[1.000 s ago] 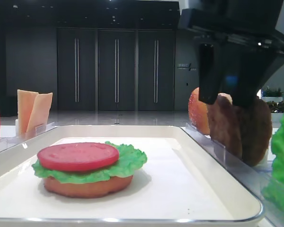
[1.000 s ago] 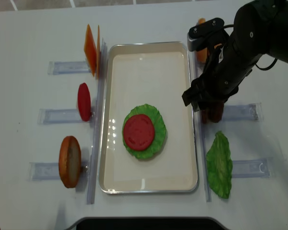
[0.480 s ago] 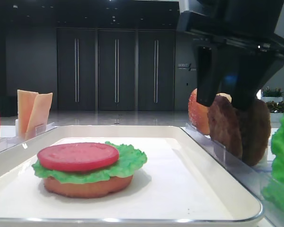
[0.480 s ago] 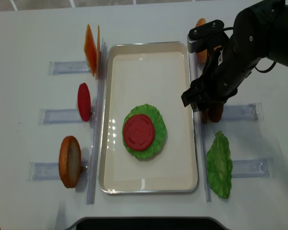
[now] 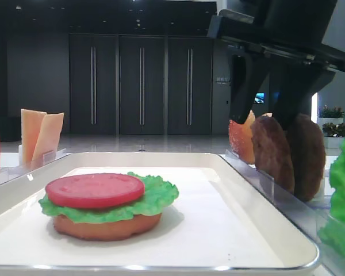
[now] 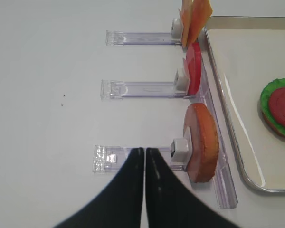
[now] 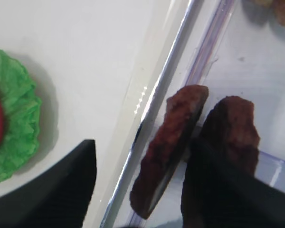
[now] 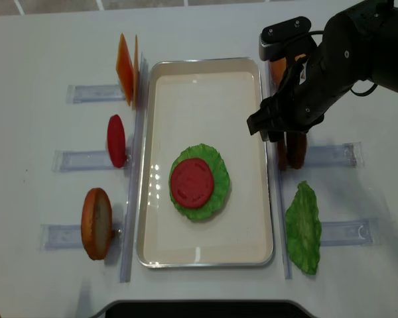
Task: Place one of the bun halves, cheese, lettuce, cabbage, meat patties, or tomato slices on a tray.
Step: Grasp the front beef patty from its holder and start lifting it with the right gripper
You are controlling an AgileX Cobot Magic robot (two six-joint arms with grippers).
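- Two patties (image 7: 180, 142) stand on edge, side by side, in a clear holder (image 8: 331, 156) just right of the tray (image 8: 205, 252), between the tray's right rim and the bench (image 8: 46, 40) edge.
- Right claw (image 7: 137, 185) hangs over them, jaws spread wide; one finger (image 7: 57, 190) sits over the tray side, the other (image 7: 223, 190) over the outer patty. Nothing gripped. Inner patty lies in the gap between the fingers.
- Cannot tell if either finger touches a patty.
- On the tray: bun half (image 5: 106, 227) at the bottom, lettuce (image 8: 215, 172) on it, tomato slice (image 8: 192, 182) on top. Stack sits mid-tray, slightly toward the near end.
- Right side, other holders: a second bun half (image 5: 240, 138) on edge behind the patties, a spare lettuce leaf (image 8: 303, 228) in front of them.
- Left side, each in a clear holder along the tray's left rim: cheese slices (image 6: 195, 19) upright at the far end, a tomato slice (image 6: 194, 75) on edge in the middle, a bun half (image 6: 202, 142) on edge nearest.
- Left claw (image 6: 145, 164) hovers over the bench, left of that nearest bun half, fingers pressed together, holding nothing.
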